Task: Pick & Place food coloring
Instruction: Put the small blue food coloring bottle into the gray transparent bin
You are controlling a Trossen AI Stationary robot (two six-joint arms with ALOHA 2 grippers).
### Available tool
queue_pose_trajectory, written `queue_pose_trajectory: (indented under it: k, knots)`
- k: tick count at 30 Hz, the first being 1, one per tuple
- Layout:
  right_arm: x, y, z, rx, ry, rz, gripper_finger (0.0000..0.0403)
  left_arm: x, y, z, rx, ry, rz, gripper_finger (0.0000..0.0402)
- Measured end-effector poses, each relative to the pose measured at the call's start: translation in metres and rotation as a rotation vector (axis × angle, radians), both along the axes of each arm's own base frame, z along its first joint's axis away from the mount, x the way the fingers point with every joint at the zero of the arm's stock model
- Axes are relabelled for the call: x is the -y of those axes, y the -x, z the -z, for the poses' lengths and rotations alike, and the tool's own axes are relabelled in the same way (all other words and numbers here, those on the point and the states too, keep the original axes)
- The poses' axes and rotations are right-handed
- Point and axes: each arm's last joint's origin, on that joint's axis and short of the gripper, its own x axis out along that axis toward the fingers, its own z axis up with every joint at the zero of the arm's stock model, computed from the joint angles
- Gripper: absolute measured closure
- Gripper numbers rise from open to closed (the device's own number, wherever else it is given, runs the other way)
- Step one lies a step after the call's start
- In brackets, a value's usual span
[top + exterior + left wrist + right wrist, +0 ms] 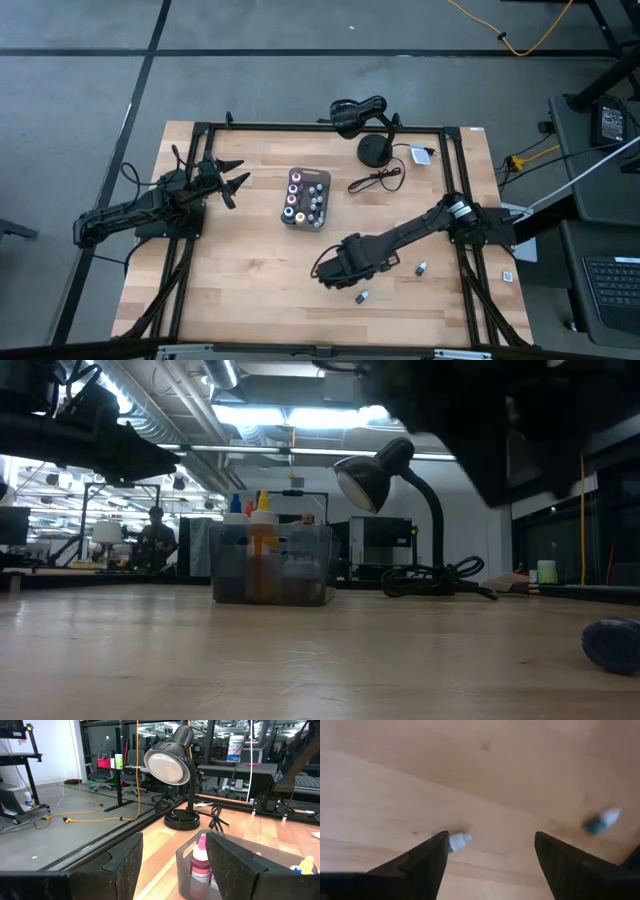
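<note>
Dark right gripper [490, 855] wide open, empty, above bottle [458, 840] w/ white cap.

Low view: dark bottle [612, 644] cut off at 3 o'clock edge; right wrist: bottle [454, 841] half-hidden behind finger [427, 857]; second bottle [601, 820] blurred.

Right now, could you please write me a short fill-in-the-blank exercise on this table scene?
1. The right end effector hangs over the table with its fingers ____.
2. Most food coloring bottles stand inside the ____.
3. ____ bottles lie loose on the wood near the right end effector.
4. The left end effector is ____.

Answers: open; tray; two; open
</note>
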Motion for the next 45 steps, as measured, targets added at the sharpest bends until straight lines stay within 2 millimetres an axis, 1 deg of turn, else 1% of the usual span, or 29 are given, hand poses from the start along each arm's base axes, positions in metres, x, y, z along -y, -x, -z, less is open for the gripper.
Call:
queue_pose_trajectory:
  k: [3,6,12,17,23,27,29,35,40,45]
  knots:
    - [0.004,0.009,0.006,-0.027,-0.042,0.129,0.0109,0.000,0.000,0.000,0.000,0.000,0.000,0.0190]
    - [0.011,0.023,0.007,-0.041,-0.092,0.241,0.0109,0.000,0.000,0.000,0.000,0.000,0.000,0.0190]
    - [0.033,0.060,0.002,-0.069,-0.119,0.422,0.0109,0.000,0.000,0.000,0.000,0.000,0.000,0.0190]
    - [0.046,0.093,-0.002,-0.067,-0.123,0.539,0.0109,0.000,0.000,0.000,0.000,0.000,0.000,0.0190]
    - [0.059,0.130,0.009,-0.054,-0.118,0.651,0.0109,0.000,0.000,0.000,0.000,0.000,0.000,0.0190]
    - [0.068,0.154,0.021,-0.078,-0.065,0.713,0.0109,0.000,0.000,0.000,0.000,0.000,0.000,0.0190]
    - [0.072,0.162,0.027,-0.086,-0.054,0.733,0.0109,0.000,0.000,0.000,0.000,0.000,0.000,0.0190]
    - [0.078,0.175,0.038,-0.047,-0.091,0.763,0.0109,0.000,0.000,0.000,0.000,0.000,0.000,0.0190]
    - [0.082,0.186,0.049,-0.057,-0.186,0.765,0.0109,0.000,0.000,0.000,0.000,0.000,0.000,0.0190]
    - [0.089,0.201,0.055,-0.095,-0.261,0.777,0.0109,0.000,0.000,0.000,0.000,0.000,0.000,0.0190]
